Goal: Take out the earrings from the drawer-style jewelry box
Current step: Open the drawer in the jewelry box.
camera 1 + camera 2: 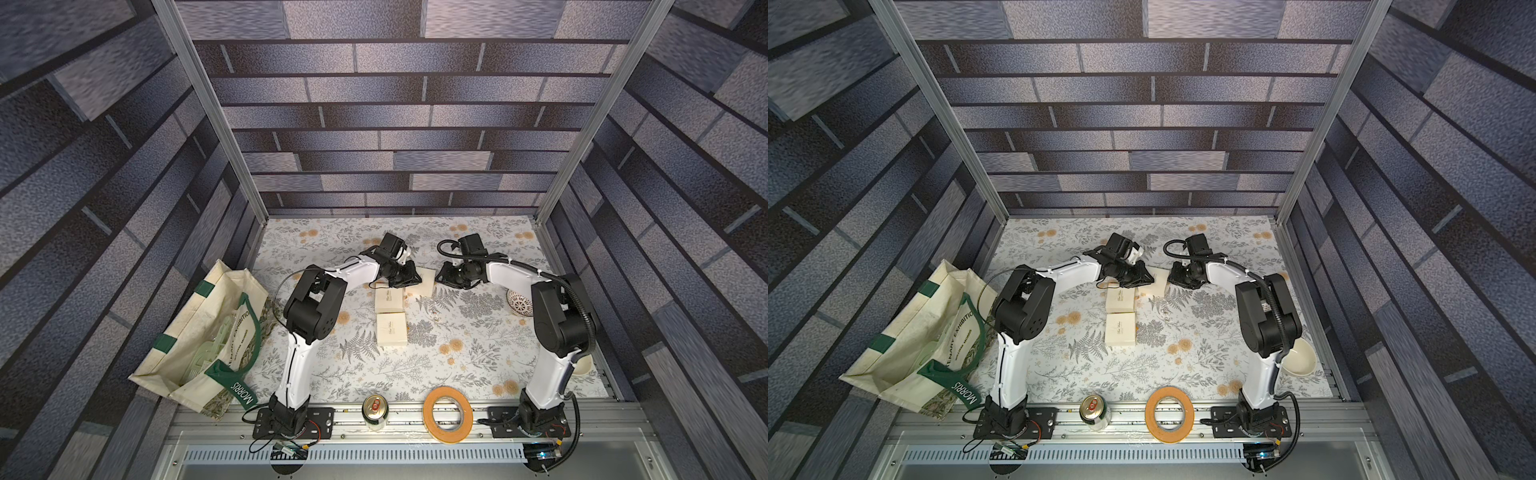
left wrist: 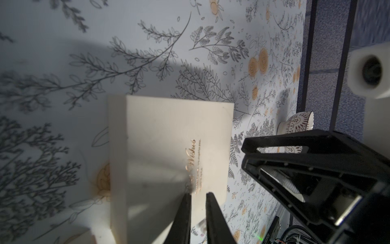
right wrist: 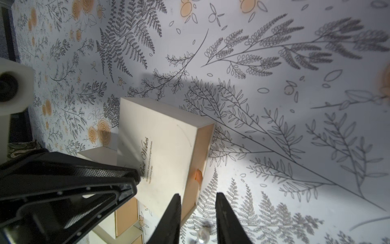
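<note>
The left gripper (image 2: 198,194) is sitting over the box (image 2: 168,131) lid, fingers a sliver apart and gripping nothing. The right gripper (image 3: 198,194) is facing the box's drawer (image 3: 200,160) end, fingers apart and empty. One of the earrings (image 3: 203,233) is lying on the cloth (image 3: 295,147) beside the box, between those fingers.

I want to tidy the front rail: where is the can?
In both top views the can stands on the front rail, between the left arm's base and the tape roll.
</note>
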`<state>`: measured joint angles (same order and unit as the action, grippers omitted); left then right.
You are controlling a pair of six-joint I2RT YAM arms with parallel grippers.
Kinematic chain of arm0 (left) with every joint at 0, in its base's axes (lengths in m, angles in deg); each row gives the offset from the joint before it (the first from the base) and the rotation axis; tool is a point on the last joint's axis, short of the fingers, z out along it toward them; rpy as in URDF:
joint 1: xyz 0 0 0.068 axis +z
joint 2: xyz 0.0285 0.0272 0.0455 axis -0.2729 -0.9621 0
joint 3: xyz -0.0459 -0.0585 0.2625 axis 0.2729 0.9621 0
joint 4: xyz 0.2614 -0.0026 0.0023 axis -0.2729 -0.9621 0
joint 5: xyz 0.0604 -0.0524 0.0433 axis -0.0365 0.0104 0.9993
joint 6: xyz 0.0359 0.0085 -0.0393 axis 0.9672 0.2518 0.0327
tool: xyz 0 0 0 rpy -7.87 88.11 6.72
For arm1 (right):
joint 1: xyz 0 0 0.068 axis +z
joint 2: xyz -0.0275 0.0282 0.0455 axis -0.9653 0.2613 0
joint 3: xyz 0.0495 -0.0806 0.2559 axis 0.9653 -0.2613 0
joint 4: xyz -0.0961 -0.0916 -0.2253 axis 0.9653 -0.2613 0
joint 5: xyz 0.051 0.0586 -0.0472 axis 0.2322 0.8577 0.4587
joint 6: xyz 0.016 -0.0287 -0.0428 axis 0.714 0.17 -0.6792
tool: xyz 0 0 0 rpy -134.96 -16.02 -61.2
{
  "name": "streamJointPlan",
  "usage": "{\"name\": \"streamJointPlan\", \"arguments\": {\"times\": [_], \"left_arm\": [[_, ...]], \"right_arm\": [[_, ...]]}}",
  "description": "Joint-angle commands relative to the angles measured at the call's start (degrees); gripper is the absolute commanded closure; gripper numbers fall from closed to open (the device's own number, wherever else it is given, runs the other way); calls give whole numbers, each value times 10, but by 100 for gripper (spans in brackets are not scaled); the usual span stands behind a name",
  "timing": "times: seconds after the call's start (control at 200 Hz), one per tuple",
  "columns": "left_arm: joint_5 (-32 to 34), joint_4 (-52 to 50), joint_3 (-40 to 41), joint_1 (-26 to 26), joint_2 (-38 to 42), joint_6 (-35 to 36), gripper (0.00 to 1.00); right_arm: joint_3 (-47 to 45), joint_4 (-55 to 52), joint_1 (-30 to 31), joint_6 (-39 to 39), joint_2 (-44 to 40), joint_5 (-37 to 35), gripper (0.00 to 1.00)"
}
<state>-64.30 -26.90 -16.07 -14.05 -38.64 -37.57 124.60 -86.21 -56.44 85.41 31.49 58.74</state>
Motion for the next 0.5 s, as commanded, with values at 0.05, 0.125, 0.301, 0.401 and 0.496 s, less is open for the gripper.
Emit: {"name": "streamJointPlan", "arguments": {"times": [0.05,0.125,0.301,0.401,0.496], "left_arm": [[15,-6,17,4,-12,-3,83],[15,-5,24,5,-14,-5,83],[17,-3,35,7,-13,-5,83],[16,-4,36,7,-14,-5,84],[17,-6,35,8,-16,-5,84]], "right_arm": [[-15,14,-5,10,-12,10,70],[-19,18,-5,13,-12,12,70],[-27,34,-8,25,-10,21,70],[-29,41,-10,30,-7,26,70],[-31,46,-12,32,-6,26,70]]}}
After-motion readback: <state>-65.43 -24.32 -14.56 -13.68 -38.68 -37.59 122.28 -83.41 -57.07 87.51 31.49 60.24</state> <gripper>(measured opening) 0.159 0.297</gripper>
